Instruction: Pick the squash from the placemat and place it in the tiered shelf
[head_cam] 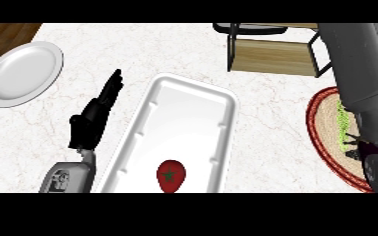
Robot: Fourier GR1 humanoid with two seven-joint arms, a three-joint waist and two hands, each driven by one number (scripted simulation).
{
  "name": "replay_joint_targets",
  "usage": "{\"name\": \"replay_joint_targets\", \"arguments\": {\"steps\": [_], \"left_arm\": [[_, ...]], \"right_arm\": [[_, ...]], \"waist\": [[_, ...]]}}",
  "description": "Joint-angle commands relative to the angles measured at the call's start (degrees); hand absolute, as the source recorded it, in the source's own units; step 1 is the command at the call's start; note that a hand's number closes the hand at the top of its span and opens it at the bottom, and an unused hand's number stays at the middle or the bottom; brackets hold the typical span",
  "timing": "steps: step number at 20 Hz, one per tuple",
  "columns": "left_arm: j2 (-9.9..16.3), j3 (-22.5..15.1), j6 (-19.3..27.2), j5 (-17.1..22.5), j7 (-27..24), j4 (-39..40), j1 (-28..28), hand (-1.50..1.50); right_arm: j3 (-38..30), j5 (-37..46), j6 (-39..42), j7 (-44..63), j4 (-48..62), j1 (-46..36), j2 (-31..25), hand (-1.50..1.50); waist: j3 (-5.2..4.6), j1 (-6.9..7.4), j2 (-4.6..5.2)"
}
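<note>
Over at far right, right forearm comes down across round woven placemat [319,125] with red rim; right hand [356,147] low over green squash [342,125] lying on mat, fingers mostly hidden, cannot tell whether closed. Tiered shelf [272,55], dark frame and wood boards, stands far right, just beyond mat. Left hand [94,115] rests on marble counter [148,50], fingers straight, holding nothing. White tray [188,110] at centre holds red tomato [170,175] at near end. White plate [26,72] far left.

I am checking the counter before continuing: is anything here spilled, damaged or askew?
Nothing looks spilled or damaged. The long white tray lies diagonally, holding a red tomato. The round woven red-rimmed placemat is partly hidden by the right forearm.
</note>
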Motion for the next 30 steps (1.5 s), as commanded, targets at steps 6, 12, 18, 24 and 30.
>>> {"name": "replay_joint_targets", "arguments": {"steps": [6, 12, 18, 24, 30], "left_arm": [[-0.6, 0.2, 0.3, -0.2, 1.8, 1.2, -2.5, 0.0], [-1.7, -0.8, 1.3, -1.1, -3.1, 1.4, 2.1, 0.0], [-2.2, -1.1, 2.3, -1.7, -0.4, -1.0, 2.1, 0.0], [-0.3, 0.0, 0.4, -1.2, -2.7, 1.5, 1.9, 0.0], [1.1, 1.6, -1.6, 1.4, 0.4, -2.0, 1.8, 0.0]], "right_arm": [[0.5, 3.0, 0.9, 9.3, -4.2, 2.0, -0.2, -1.5], [-2.2, -6.4, 0.0, 4.6, -11.0, 4.4, 1.2, -1.5], [-1.9, -13.0, 8.1, 2.5, -17.9, 6.3, -0.5, -1.5], [-6.2, -15.6, -1.2, 4.2, -19.7, 2.5, -0.4, -1.5], [-9.9, -16.0, 2.2, 11.7, -30.5, 5.0, -6.8, -1.5]], "waist": [[0.04, -0.86, -0.29], [0.06, -1.13, -0.5], [0.06, -1.19, -0.56], [0.06, -0.82, -0.36], [0.06, -1.66, -0.81]]}}
